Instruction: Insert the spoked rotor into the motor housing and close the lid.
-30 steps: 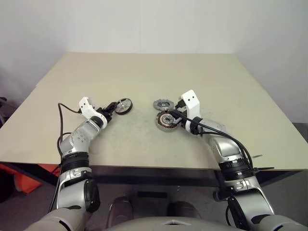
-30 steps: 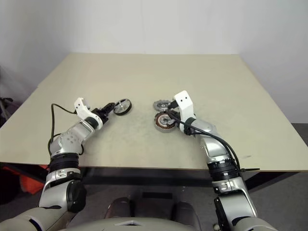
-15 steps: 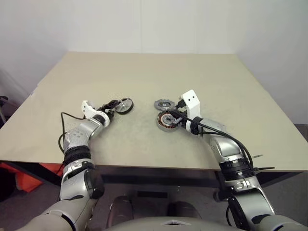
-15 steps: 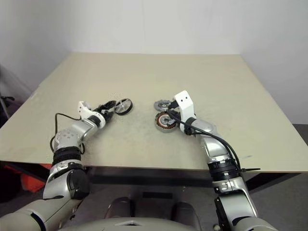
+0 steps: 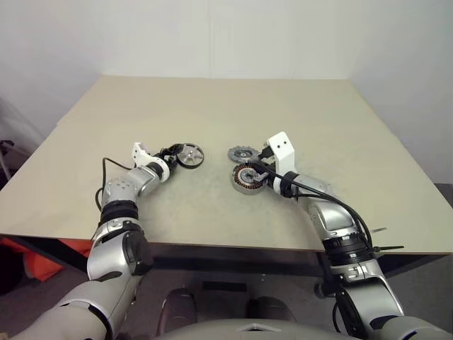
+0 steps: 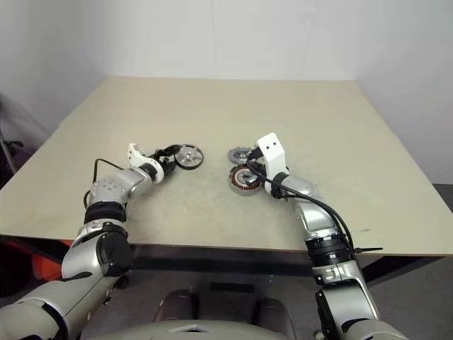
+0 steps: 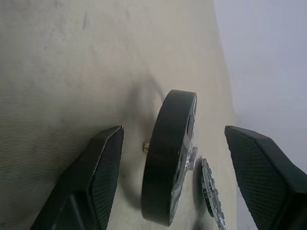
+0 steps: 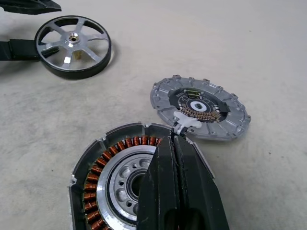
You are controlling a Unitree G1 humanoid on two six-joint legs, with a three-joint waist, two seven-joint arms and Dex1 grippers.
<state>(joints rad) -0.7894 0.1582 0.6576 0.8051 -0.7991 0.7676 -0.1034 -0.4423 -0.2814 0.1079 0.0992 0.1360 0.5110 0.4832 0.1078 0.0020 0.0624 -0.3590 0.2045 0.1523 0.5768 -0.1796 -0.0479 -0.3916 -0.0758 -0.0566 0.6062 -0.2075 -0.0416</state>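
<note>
The spoked rotor, a silver wheel with a dark outer rim and a central hub, lies on the table well to the left of the motor housing. In the left wrist view it appears edge-on, standing between the two black fingers of the left tool, which are spread wide on either side of it; no finger touches the rotor. The motor housing, the landmark here, sits near the table's middle, its ring of copper-brown windings and silver hub open to view. Just beyond the housing, touching or nearly touching its far rim, lies the lid, a grey disc with a notched edge, flat on the table with a small round centre and a short row of copper contacts showing. The right tool is clenched, its fingers pressed together with nothing between them, and it rests over the near right part of the housing, its tip by the far rim. No brand, label or writing can be read on any part.
</note>
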